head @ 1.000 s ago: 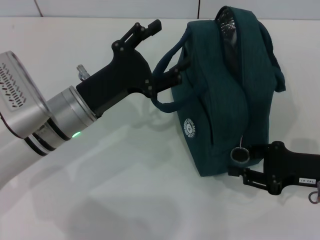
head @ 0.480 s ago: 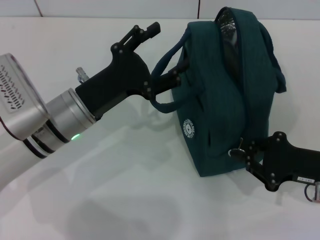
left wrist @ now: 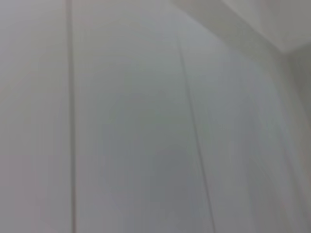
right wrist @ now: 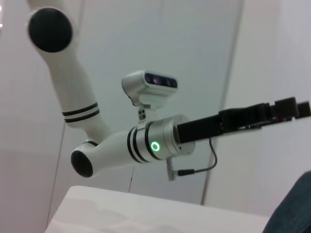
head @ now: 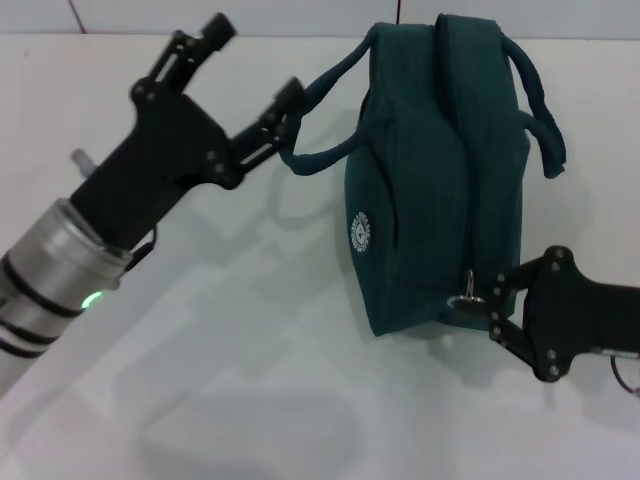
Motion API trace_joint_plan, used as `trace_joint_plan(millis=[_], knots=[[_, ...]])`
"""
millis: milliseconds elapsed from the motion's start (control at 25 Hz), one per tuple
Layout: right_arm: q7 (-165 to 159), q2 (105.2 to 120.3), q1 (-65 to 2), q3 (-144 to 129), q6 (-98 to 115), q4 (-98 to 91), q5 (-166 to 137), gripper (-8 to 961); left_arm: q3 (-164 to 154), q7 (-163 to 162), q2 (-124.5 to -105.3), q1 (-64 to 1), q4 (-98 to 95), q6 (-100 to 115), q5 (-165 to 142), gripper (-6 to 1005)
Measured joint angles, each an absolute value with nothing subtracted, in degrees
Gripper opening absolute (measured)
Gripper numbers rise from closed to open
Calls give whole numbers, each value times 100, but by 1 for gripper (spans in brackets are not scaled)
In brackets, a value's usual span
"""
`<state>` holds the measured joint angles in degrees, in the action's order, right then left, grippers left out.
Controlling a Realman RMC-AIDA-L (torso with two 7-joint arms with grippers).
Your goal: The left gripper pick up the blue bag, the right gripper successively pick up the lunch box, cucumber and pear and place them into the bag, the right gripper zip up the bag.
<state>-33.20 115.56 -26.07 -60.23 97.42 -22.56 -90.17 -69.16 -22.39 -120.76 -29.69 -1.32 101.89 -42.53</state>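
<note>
Left end effector [head: 252, 72], open, has a finger hooked through the bag [head: 440, 180] strap [head: 322, 158]; my right end effector [head: 487, 300] pinches the zipper pull [head: 466, 297].

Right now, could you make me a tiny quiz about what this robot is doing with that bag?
1. True or false: the bag looks zipped closed along its top.
2. Which part of the bag does the left gripper hold? A) a handle strap B) the round logo C) the bottom corner
3. Fill in: the right gripper is at the zip ____ on the bag's near end.

Key
1. False; its edges only lie together.
2. A; the strap is stretched towards the left jaws.
3. Pull; the small metal ring sits by the right jaws.
</note>
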Motion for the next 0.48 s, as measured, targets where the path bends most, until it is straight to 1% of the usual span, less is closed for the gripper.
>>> trace_joint_plan(millis=[160, 320, 480], knots=[[-3125, 11547, -2691, -5992, 9772, -2403, -8955, 14, -6916, -2665, -12076, -2782, -102, 10256, -4084, 877], [-2561, 11603, -2857, -6321, 9747, -2246, -8846, 14, -6924, -2754, -12076, -2717, 242, 10200, -4073, 876], [-1952, 11620, -2920, -6456, 9477, -1916, -8374, 14, -6951, -2597, -12076, -2587, 382, 10088, -4190, 876]])
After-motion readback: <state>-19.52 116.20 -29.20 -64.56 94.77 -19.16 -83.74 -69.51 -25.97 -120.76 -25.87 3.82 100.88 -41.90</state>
